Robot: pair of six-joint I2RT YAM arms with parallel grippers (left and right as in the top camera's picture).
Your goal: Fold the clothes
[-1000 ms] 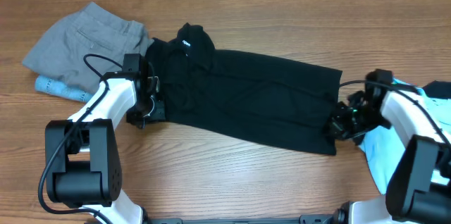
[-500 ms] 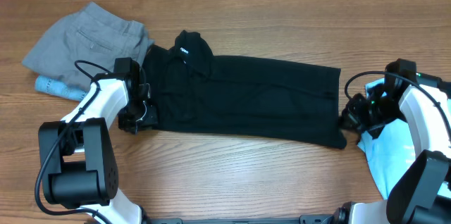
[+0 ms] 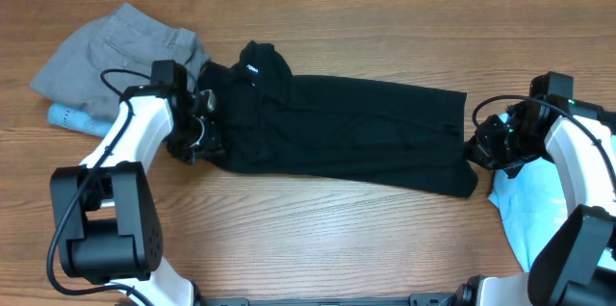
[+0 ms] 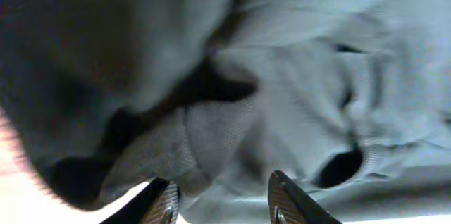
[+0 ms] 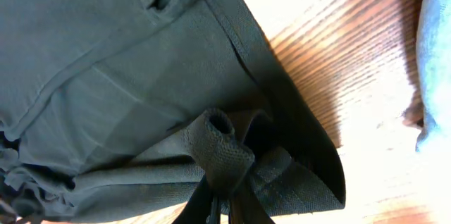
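Note:
The black trousers (image 3: 346, 138) lie stretched across the table, with the waist at the left and the leg ends at the right. A small white logo (image 3: 252, 67) shows on the bunched waist part. My left gripper (image 3: 197, 133) is over the waist end; in the left wrist view its jaws (image 4: 224, 206) stand apart with rumpled dark cloth (image 4: 296, 76) right in front of them. My right gripper (image 3: 478, 149) is at the leg end. In the right wrist view its fingers (image 5: 224, 206) are shut on a pinched fold of the black cloth (image 5: 127, 69).
Grey shorts with a back pocket (image 3: 115, 51) lie at the back left, over a light-blue printed piece (image 3: 72, 118). A light-blue T-shirt (image 3: 534, 205) lies at the right edge under my right arm and also shows in the right wrist view (image 5: 433, 62). Bare wood table (image 3: 318, 239) is in front.
Both arms pulled outward and the trousers went straighter. Then my left gripper moved back and right onto the waist, jaws now apart. My right gripper kept hold of the leg end.

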